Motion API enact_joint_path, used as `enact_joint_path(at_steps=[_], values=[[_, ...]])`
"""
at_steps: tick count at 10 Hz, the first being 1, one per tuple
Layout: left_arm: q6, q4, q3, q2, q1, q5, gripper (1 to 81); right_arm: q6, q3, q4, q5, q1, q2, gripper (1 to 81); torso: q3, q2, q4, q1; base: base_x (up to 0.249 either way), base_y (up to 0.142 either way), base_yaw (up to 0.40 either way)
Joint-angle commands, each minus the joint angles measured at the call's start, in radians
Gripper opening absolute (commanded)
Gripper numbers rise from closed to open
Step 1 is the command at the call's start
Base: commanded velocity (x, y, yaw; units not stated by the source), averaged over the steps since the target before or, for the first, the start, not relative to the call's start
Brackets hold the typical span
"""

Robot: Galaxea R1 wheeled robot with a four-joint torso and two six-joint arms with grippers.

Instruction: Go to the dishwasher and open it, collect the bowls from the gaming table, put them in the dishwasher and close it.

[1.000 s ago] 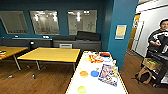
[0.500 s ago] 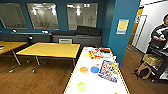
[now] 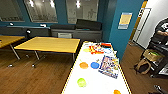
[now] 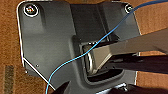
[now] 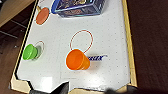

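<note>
The gaming table (image 3: pixel 100 83) runs from the near edge away toward a blue wall (image 3: pixel 117 30), long, white-topped, with a pale wooden rim; left of it, across wood floor (image 3: pixel 37 75), stands a yellow table (image 3: pixel 50 44), with a second yellow table (image 3: pixel 7 40) at the far left and dark sofas (image 3: pixel 75 30) beyond under the windows; at the far right a person (image 3: pixel 162 30) stands behind a dark cart (image 3: pixel 157 57). On the white top a board-game box (image 3: pixel 109 66) lies right of centre, with more colourful boxes (image 3: pixel 97 48) at the far end; just left of the box sit a blue bowl (image 3: pixel 95 65) and an orange bowl (image 3: pixel 83 65), close together; nearer, a lime-green bowl (image 3: pixel 81 82) sits toward the left edge; another orange bowl (image 3: pixel 117 92) sits at the near edge, right of centre. In the right wrist view the nearest orange bowl (image 5: pixel 77 60) stands upright beside a red circle printed on the top. Whether either gripper is clenched or released I cannot tell.
</note>
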Motion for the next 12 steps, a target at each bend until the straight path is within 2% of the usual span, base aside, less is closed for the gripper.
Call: enact_joint_path(at_steps=[1, 5, 6, 12], values=[[0.004, -0.002, 0.008, -0.003, -0.028, 0.052, 81.1, 0.059, -0.066, 0.018, -0.147, 0.179, -0.009, 81.1, -0.036, 0.0, 0.0, 0.0, 0.0, 0.0, 0.0], [0.001, -0.002, 0.008, -0.009, -0.026, 0.056, 81.1, 0.06, -0.185, 0.023, -0.17, 0.188, 0.116, 81.1, -0.122, 0.001, 0.0, 0.001, 0.0, 0.0, 0.0], [0.001, -0.002, 0.008, -0.009, -0.028, 0.056, 81.1, 0.065, -0.203, 0.023, -0.171, 0.199, 0.14, 81.1, -0.094, 0.002, 0.0, 0.001, 0.0, 0.0, 0.0], [0.0, -0.003, 0.007, -0.01, -0.028, 0.056, 81.1, 0.095, -0.312, 0.015, -0.216, 0.268, 0.274, 81.1, -0.108, 0.003, 0.0, 0.002, 0.0, 0.0, 0.0]])
